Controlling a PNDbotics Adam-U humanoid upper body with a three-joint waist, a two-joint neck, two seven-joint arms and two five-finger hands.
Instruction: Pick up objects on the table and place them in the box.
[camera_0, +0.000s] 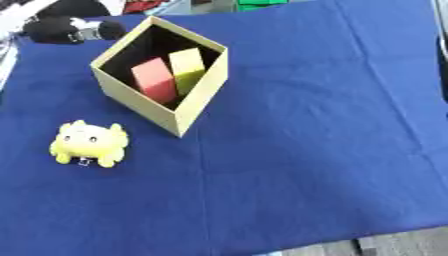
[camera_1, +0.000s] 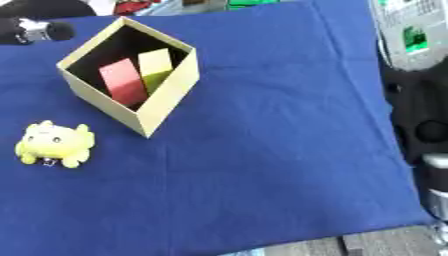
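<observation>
While box (camera_0: 199, 95) walls hide block (camera_0: 156, 79) bases, yellow toy (camera_0: 88, 144) sits outside

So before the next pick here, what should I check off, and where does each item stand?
1. Toy left to pick: the yellow plush toy lies on the blue cloth, outside the box. Ok.
2. Box open on top: ok.
3. Room inside: red block and yellow block already in; space for the toy cannot tell.
4. Left hand near the box's far corner, apart from the toy; finger state cannot tell.
5. Right arm: in view at the right edge.
</observation>
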